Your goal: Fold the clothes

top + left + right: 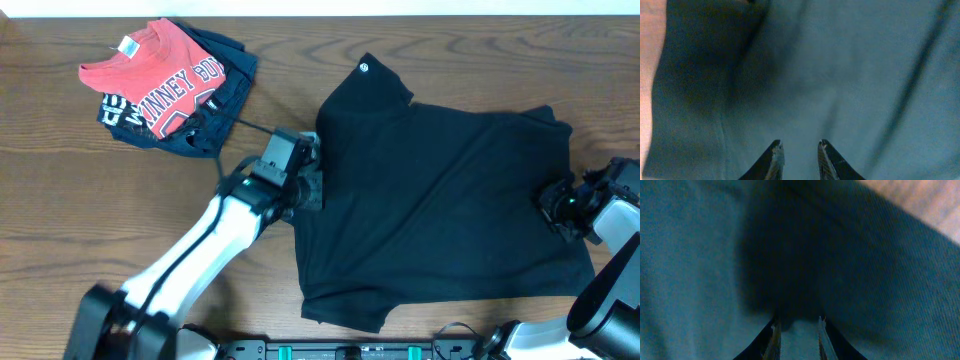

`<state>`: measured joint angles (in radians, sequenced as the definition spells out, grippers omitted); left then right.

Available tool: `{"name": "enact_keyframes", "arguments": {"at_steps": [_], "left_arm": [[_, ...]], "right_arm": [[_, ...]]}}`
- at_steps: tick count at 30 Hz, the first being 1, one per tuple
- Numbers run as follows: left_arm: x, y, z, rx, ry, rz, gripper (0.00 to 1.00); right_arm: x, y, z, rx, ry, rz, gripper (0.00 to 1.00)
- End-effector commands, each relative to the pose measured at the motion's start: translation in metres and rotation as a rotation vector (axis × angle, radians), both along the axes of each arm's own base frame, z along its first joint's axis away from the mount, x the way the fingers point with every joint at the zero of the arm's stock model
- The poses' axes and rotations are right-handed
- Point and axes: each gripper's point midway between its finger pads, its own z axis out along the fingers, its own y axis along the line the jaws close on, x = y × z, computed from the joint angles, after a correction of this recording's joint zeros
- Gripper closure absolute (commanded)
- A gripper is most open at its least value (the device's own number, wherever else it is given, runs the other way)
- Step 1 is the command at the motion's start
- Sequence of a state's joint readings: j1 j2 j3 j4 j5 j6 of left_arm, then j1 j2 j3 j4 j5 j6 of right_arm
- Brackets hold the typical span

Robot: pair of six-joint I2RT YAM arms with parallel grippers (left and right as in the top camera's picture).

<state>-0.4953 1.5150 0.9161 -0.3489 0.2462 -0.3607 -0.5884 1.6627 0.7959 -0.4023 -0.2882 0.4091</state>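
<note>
The clothes, a black T-shirt [440,190], lie spread over the middle and right of the table, with a small white logo [364,69] at the top corner. My left gripper [311,188] is at the shirt's left edge. In the left wrist view its fingertips [800,145] stand a little apart over flat fabric [840,65], with nothing pinched. My right gripper [553,205] sits on the shirt's right edge. Seen from the right wrist, its jaws [798,321] are narrow, with a hump of the fabric [700,255] between them.
A red T-shirt with white lettering [160,75] lies on a navy garment [228,75] at the back left. Bare wooden table [80,200] shows left of the shirt. The table's front edge, with the arm bases, runs along the bottom.
</note>
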Motion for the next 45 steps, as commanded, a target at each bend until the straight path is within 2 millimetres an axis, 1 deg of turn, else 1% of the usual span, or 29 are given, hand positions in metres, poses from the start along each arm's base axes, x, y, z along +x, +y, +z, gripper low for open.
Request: {"name": "enact_keyframes", "arguments": {"at_steps": [1,2,4,6,8,10,13,15,17,19,20,22,25,27,28,30,31,33,35,38,41,43,45], "left_arm": [[0.02,0.009,-0.027,0.094,-0.031,-0.035,0.75],[0.025,0.009,-0.034,0.096,-0.031,-0.031,0.75],[0.033,0.011,-0.049,0.101,-0.027,-0.022,0.76],[0.038,0.017,-0.064,0.114,-0.011,-0.011,0.77],[0.039,0.027,-0.077,0.145,0.016,0.012,0.79],[0.037,0.039,-0.085,0.178,0.044,0.028,0.81],[0.036,0.061,-0.088,0.245,0.066,0.076,0.81],[0.036,0.071,-0.088,0.254,0.074,0.094,0.81],[0.038,0.079,-0.084,0.254,0.079,0.116,0.81],[0.039,0.084,-0.077,0.249,0.071,0.133,0.82],[0.04,0.086,-0.072,0.246,0.065,0.138,0.81],[0.042,0.085,-0.061,0.232,0.04,0.14,0.81],[0.045,0.082,-0.039,0.204,-0.01,0.142,0.69],[0.045,0.081,-0.023,0.187,-0.044,0.144,0.56],[0.046,0.08,-0.015,0.178,-0.063,0.145,0.52],[0.046,0.078,-0.004,0.155,-0.088,0.142,0.47],[0.046,0.076,0.002,0.139,-0.099,0.137,0.46],[0.045,0.072,0.011,0.109,-0.113,0.126,0.45],[0.044,0.067,0.016,0.08,-0.117,0.115,0.45],[0.041,0.062,0.02,0.05,-0.113,0.098,0.45],[0.035,0.062,0.018,0.048,-0.089,0.09,0.45],[0.031,0.063,0.016,0.055,-0.07,0.09,0.45],[0.028,0.064,0.014,0.06,-0.059,0.089,0.45]], "right_arm": [[-0.011,-0.005,-0.006,-0.034,0.058,-0.014,0.76],[-0.016,-0.007,-0.007,-0.044,0.084,-0.023,0.77],[-0.036,-0.015,-0.013,-0.087,0.185,-0.079,0.77],[-0.064,-0.03,-0.016,-0.177,0.32,-0.154,0.76],[-0.089,-0.048,-0.013,-0.282,0.434,-0.245,0.76],[-0.099,-0.055,-0.012,-0.3,0.463,-0.29,0.78],[-0.1,-0.056,-0.011,-0.269,0.449,-0.309,0.79],[-0.096,-0.054,-0.009,-0.241,0.421,-0.289,0.78],[-0.083,-0.05,-0.005,-0.205,0.36,-0.236,0.74],[-0.064,-0.043,0.006,-0.17,0.267,-0.155,0.69],[-0.053,-0.04,0.014,-0.155,0.211,-0.115,0.67],[-0.027,-0.032,0.038,-0.125,0.065,-0.028,0.64],[0.012,-0.021,0.087,-0.095,-0.181,0.054,0.61],[0.034,-0.018,0.116,-0.083,-0.325,0.07,0.61],[0.044,-0.017,0.128,-0.078,-0.386,0.073,0.66],[0.058,-0.016,0.137,-0.079,-0.443,0.063,0.73],[0.064,-0.013,0.137,-0.088,-0.453,0.069,0.78],[0.075,-0.009,0.131,-0.112,-0.444,0.079,0.82],[0.086,-0.006,0.112,-0.15,-0.395,0.068,0.87],[0.102,0.001,0.082,-0.18,-0.336,0.06,0.9],[0.118,0.008,0.057,-0.15,-0.33,0.043,0.95],[0.128,0.011,0.041,-0.112,-0.334,-0.003,0.99],[0.135,0.011,0.026,-0.081,-0.333,-0.043,0.99]]}}
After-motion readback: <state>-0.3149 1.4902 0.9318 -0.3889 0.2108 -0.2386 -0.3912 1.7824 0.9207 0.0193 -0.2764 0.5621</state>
